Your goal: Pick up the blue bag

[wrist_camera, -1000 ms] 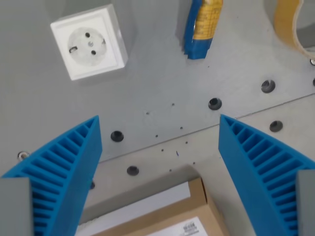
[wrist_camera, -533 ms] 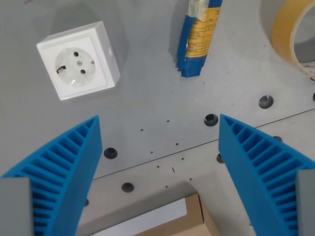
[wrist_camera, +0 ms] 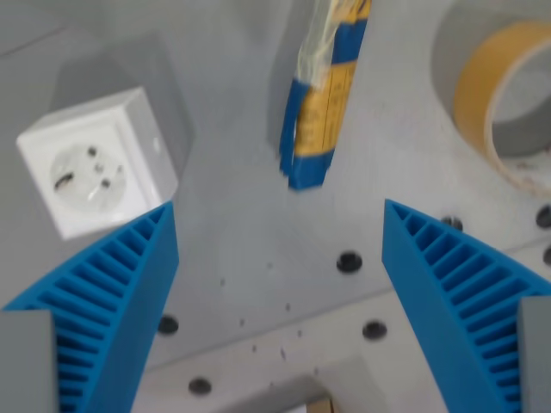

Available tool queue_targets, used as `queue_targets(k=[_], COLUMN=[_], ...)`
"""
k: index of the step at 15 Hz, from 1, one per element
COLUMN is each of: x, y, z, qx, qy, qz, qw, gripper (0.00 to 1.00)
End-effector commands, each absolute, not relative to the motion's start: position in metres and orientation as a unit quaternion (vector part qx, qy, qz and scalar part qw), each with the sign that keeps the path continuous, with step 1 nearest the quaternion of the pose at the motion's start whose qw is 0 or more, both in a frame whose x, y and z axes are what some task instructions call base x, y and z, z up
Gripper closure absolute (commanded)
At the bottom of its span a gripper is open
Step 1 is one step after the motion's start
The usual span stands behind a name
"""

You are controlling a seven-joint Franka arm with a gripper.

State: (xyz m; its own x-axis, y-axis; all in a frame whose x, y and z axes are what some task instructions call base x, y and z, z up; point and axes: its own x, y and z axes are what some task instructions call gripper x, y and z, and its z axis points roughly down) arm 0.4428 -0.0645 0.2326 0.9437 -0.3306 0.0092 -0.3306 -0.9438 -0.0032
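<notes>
Across the last second the whole scene slides down the wrist view, which marks travel of the camera and not of the objects: the blue bag [wrist_camera: 317,103], formerly cut off at the top edge, now reaches to the upper centre of the frame, and the cardboard box that filled the lower centre is reduced to a sliver at the bottom edge. The present frame is blurred, so motion is judged to be under way. This is read as an approach toward the bag, with the grasp not yet begun. The gripper [wrist_camera: 280,310] stands with its two ribbed blue fingers [wrist_camera: 112,301] wide apart and nothing between them but bare grey table [wrist_camera: 250,241]. The bag lies flat on the table, a narrow blue-and-yellow packet running from the top edge down to its serrated lower end in the upper centre, slightly tilted, with that end only just above the fingertips. The white socket [wrist_camera: 95,163] sits at the left, apart from the bag. The tape roll [wrist_camera: 482,112] occupies the upper right, also apart from it. Open table lies on both long sides of the bag, judged sufficient for the fingers to straddle it. The bag's upper end is out of view.
</notes>
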Motion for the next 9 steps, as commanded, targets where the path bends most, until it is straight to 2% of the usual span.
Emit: queue_targets(k=[1, 9], x=[0.448, 0.463], y=[-0.072, -0.098], z=[0.222, 0.192], qx=[-0.984, -0.983], qy=[0.173, 0.178], qz=[-0.033, -0.037], qw=[0.002, 0.005], gripper=[0.00, 0.00])
